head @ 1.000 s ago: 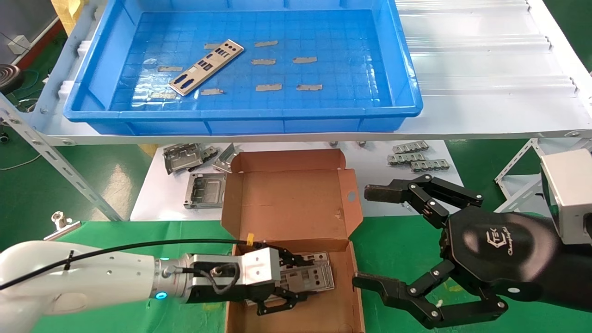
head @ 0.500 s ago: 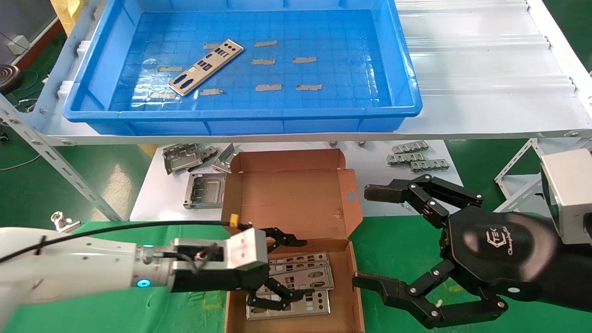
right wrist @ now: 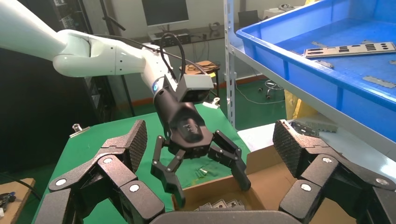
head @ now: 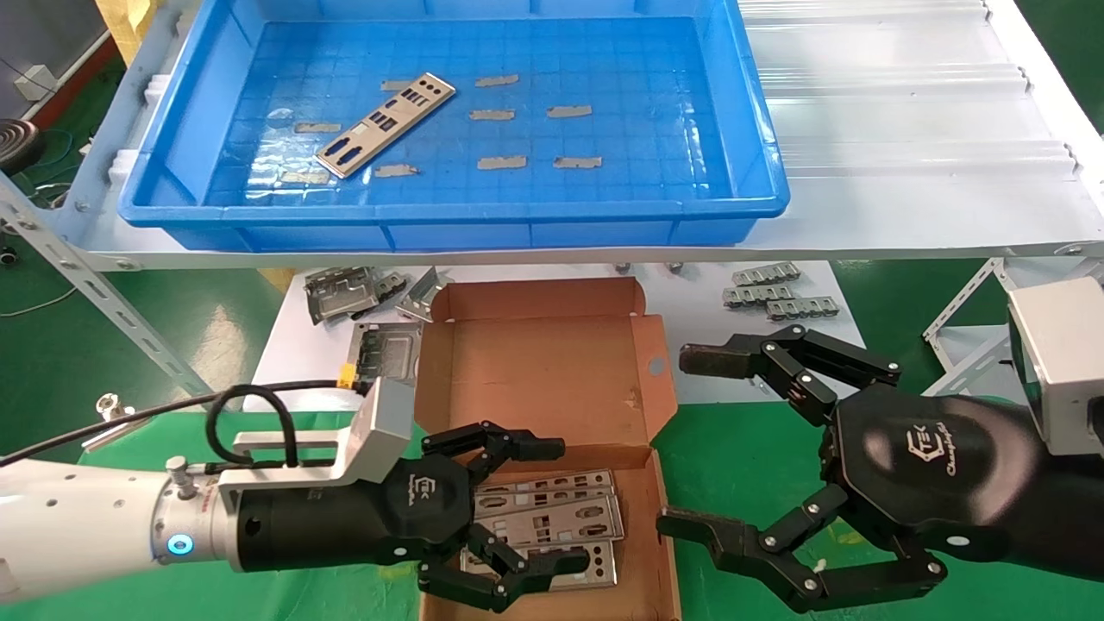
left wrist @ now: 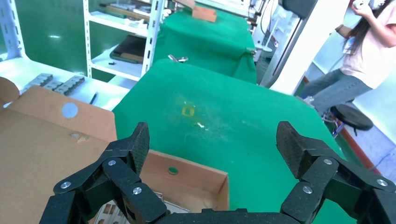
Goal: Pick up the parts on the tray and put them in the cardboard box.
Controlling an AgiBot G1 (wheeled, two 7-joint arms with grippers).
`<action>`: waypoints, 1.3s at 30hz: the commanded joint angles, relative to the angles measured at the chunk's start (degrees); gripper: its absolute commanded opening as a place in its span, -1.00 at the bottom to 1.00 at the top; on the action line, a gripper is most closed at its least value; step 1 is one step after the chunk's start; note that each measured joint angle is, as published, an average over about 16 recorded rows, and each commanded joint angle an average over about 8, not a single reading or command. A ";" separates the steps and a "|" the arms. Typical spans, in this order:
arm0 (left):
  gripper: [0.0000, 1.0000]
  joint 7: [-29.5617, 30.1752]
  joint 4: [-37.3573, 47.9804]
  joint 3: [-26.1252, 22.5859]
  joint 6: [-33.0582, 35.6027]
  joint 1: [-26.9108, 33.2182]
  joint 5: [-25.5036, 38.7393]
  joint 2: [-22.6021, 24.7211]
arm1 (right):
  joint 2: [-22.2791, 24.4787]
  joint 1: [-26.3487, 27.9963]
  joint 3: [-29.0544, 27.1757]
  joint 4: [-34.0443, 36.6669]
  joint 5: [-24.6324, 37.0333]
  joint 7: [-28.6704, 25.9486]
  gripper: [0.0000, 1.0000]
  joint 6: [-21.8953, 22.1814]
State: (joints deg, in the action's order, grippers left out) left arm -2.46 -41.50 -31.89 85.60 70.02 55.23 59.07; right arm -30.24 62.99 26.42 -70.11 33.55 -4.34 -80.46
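Nearest us, left gripper [head: 539, 509] hangs jaws apart, empty, over stacked parts [head: 552, 517] in the cardboard box [head: 543, 371]; right gripper [head: 699, 444], also spread, idles at the box's 3 o'clock. At 12 o'clock, the tray [head: 448, 220] keeps one plate [head: 385, 125]. Only the right wrist view shows the left gripper's fingertips [right wrist: 180, 198] dipping below the box wall.

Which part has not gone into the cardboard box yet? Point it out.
The lone part lying diagonally on the tray floor. The other parts are already stacked in the cardboard box under the open left claw.
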 commanded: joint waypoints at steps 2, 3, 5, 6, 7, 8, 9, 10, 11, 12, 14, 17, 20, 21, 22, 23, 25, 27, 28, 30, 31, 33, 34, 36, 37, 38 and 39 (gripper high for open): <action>1.00 -0.05 0.13 0.08 0.13 -0.11 -0.26 -0.02 | 0.00 0.00 0.00 0.00 0.00 0.00 1.00 0.01; 1.00 -0.12 0.02 0.02 -0.03 -0.06 -0.05 0.00 | 0.00 0.00 0.00 0.00 0.00 0.00 1.00 0.00; 1.00 -0.19 -0.27 0.00 -0.27 -0.02 0.21 -0.05 | 0.00 0.00 0.00 0.00 0.00 0.00 1.00 0.00; 1.00 -0.17 -0.49 0.05 -0.37 -0.03 0.25 -0.16 | 0.00 0.00 0.00 0.00 0.00 0.00 1.00 -0.01; 1.00 -0.10 -0.78 0.14 -0.43 -0.07 0.24 -0.33 | 0.00 0.00 0.00 0.00 0.00 0.00 1.00 -0.02; 1.00 0.00 -1.11 0.26 -0.48 -0.14 0.17 -0.55 | 0.00 0.00 0.00 0.00 0.00 0.00 1.00 -0.02; 1.00 0.22 -1.39 0.50 -0.35 -0.29 -0.17 -0.85 | 0.00 0.00 0.00 0.00 0.00 0.00 1.00 -0.02; 1.00 0.40 -1.81 0.71 -0.35 -0.40 -0.35 -1.17 | 0.00 0.00 0.00 0.00 0.00 0.00 1.00 -0.02; 1.00 0.60 -2.29 0.95 -0.34 -0.53 -0.55 -1.53 | 0.00 0.00 0.00 0.00 0.00 0.00 1.00 -0.02; 1.00 0.82 -2.80 1.21 -0.33 -0.67 -0.77 -1.92 | 0.00 0.00 0.00 0.00 0.00 0.00 1.00 -0.02; 1.00 1.27 -3.87 1.75 -0.32 -0.95 -1.23 -2.73 | 0.00 0.00 0.00 0.00 0.00 0.00 1.00 -0.02; 1.00 1.95 -5.47 2.55 -0.29 -1.38 -1.92 -3.94 | 0.00 0.00 0.00 0.00 0.00 0.00 1.00 -0.02; 1.00 2.63 -7.09 3.36 -0.27 -1.81 -2.62 -5.17 | 0.00 0.00 0.00 0.00 0.00 0.00 1.00 -0.02; 1.00 2.85 -7.61 3.62 -0.26 -1.95 -2.84 -5.56 | 0.00 0.00 0.00 0.00 0.00 0.00 1.00 -0.02; 1.00 3.08 -8.16 3.89 -0.25 -2.09 -3.08 -5.97 | 0.00 0.00 0.00 0.00 0.00 0.00 1.00 -0.02; 1.00 3.31 -8.70 4.16 -0.25 -2.23 -3.31 -6.38 | 0.00 0.00 0.00 0.00 0.00 0.00 1.00 -0.02; 1.00 3.76 -9.76 4.69 -0.23 -2.52 -3.77 -7.18 | 0.00 0.00 0.00 0.00 0.00 0.00 1.00 -0.02; 1.00 4.21 -10.81 5.22 -0.21 -2.80 -4.22 -7.97 | 0.00 0.00 0.00 0.00 0.00 0.00 1.00 -0.02; 1.00 4.44 -11.35 5.49 -0.21 -2.94 -4.45 -8.38 | 0.00 0.00 0.00 0.00 0.00 0.00 1.00 -0.02; 1.00 4.88 -12.40 6.02 -0.19 -3.22 -4.90 -9.18 | 0.00 0.00 0.00 0.00 0.00 0.00 1.00 -0.02; 1.00 5.10 -12.92 6.28 -0.18 -3.36 -5.13 -9.57 | 0.00 0.00 0.00 0.00 0.00 0.00 1.00 -0.02; 1.00 5.55 -13.97 6.81 -0.17 -3.64 -5.58 -10.37 | 0.00 0.00 0.00 0.00 0.00 0.00 1.00 -0.02; 1.00 5.78 -14.51 7.08 -0.16 -3.78 -5.81 -10.78 | 0.00 0.00 0.00 0.00 0.00 0.00 1.00 -0.02; 1.00 6.23 -15.57 7.61 -0.14 -4.07 -6.27 -11.58 | 0.00 0.00 0.00 0.00 0.00 0.00 1.00 -0.02; 1.00 6.45 -16.11 7.88 -0.14 -4.21 -6.50 -11.98 | 0.00 0.00 0.00 0.00 0.00 0.00 1.00 -0.02; 1.00 6.68 -16.65 8.15 -0.13 -4.35 -6.73 -12.39 | 0.00 0.00 0.00 0.00 0.00 0.00 1.00 -0.02; 1.00 6.91 -17.19 8.42 -0.12 -4.50 -6.96 -12.80 | 0.00 0.00 0.00 0.00 0.00 0.00 1.00 -0.02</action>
State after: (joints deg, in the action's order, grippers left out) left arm 4.45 -58.69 -23.48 85.48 65.53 48.27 46.27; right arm -30.24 62.98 26.42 -70.10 33.55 -4.34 -80.47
